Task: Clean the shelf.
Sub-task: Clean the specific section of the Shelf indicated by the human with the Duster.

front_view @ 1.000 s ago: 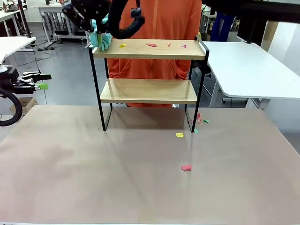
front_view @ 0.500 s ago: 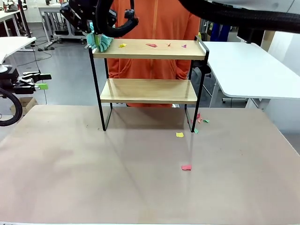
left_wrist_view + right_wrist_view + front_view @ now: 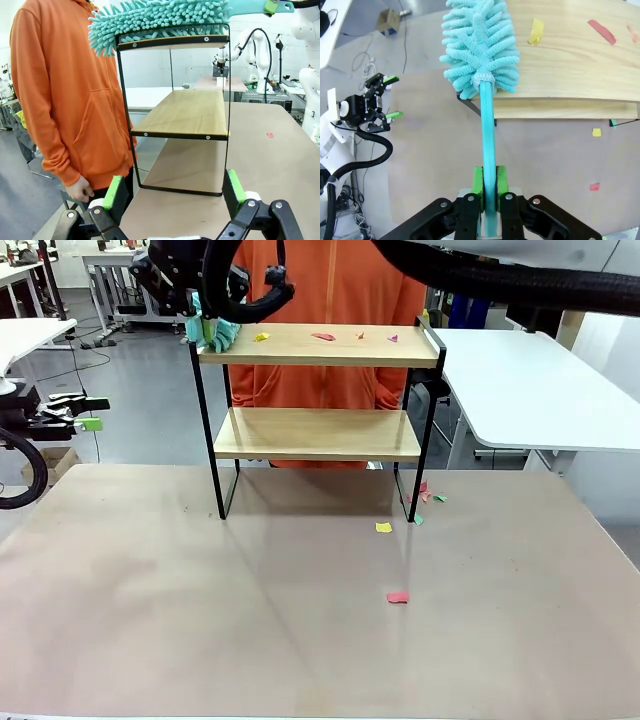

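Since a second ago the right arm (image 3: pixel 480 275) has been carried farther across the top of the front view, its black hose now stretched in from the right, while the duster (image 3: pixel 214 333) has hardly been shifted. The shelf (image 3: pixel 318 435) is stood on the worktop (image 3: pixel 200 620) near the middle of its far edge, its boards running lengthways along that edge, with a person (image 3: pixel 340 290) in orange close behind it. Paper scraps (image 3: pixel 323 336) are scattered along the top board, and more (image 3: pixel 384 527) are strewn on the worktop by the shelf's right leg. The duster's fluffy head is laid on the left end of the top board, overhanging the corner, so every scrap up there lies to its right, along the board's long axis. A sweep toward the right end is judged to be called for. The handle is clamped between the right jaws and runs straight out from them to the head. The left jaws are spread wide and empty, parked beyond the worktop's left edge, facing the shelf end-on. The right arm is plainly the nearer.
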`<state>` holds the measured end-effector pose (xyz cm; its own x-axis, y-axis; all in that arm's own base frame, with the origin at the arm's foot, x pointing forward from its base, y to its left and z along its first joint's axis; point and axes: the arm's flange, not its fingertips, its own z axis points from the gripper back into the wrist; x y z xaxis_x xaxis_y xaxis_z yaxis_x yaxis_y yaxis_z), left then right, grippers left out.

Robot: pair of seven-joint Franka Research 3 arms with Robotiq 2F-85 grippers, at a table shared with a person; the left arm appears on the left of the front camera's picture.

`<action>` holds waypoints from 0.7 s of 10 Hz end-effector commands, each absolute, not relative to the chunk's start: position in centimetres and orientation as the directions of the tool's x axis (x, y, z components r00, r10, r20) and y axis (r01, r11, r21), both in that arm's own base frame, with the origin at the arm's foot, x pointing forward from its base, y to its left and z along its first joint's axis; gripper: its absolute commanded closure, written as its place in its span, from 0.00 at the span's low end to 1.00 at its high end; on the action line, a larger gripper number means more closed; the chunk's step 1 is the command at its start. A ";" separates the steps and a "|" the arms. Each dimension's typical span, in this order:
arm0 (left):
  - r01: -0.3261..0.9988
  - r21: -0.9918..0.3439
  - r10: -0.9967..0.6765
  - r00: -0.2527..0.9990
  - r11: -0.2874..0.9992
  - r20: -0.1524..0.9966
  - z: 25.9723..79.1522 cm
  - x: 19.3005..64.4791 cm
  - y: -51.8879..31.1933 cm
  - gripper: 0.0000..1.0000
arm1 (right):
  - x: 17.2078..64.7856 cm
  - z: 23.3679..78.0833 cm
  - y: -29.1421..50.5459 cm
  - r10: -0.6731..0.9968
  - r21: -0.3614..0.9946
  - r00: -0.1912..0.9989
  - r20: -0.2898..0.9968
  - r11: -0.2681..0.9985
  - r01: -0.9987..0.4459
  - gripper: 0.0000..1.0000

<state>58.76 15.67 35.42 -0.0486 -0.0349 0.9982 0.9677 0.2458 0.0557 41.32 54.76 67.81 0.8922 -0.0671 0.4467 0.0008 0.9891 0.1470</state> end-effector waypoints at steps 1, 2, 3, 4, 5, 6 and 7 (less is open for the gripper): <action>0.965 0.067 -0.037 -0.060 0.254 0.998 35.7 58.6 15.6 0.00 | 41.3 67.9 54.7 -0.068 0.149 0.893 0.444 0.989 0.001 0.87; 0.965 0.067 -0.037 -0.060 0.254 0.998 35.7 58.6 15.6 0.00 | 41.3 67.9 54.7 -0.068 0.149 0.893 0.444 0.989 0.001 0.87; 0.965 0.067 -0.037 -0.060 0.254 0.998 35.7 58.6 15.6 0.00 | 41.3 67.9 54.7 -0.068 0.149 0.893 0.444 0.989 0.001 0.87; 0.965 0.067 -0.037 -0.060 0.254 0.998 35.7 58.6 15.6 0.00 | 41.3 67.9 54.7 -0.068 0.149 0.893 0.444 0.989 0.001 0.87; 0.965 0.067 -0.037 -0.060 0.254 0.998 35.7 58.6 15.6 0.00 | 41.3 67.8 54.8 -0.067 0.146 0.892 0.446 0.989 0.001 0.87; 0.965 0.067 -0.037 -0.060 0.254 0.998 35.7 58.6 15.6 0.00 | 41.2 67.9 53.2 -0.074 0.158 0.901 0.427 0.987 0.006 0.87; 0.965 0.067 -0.037 -0.060 0.254 0.998 35.7 58.6 15.6 0.00 | 41.2 67.8 51.8 -0.081 0.159 0.905 0.417 0.987 0.015 0.87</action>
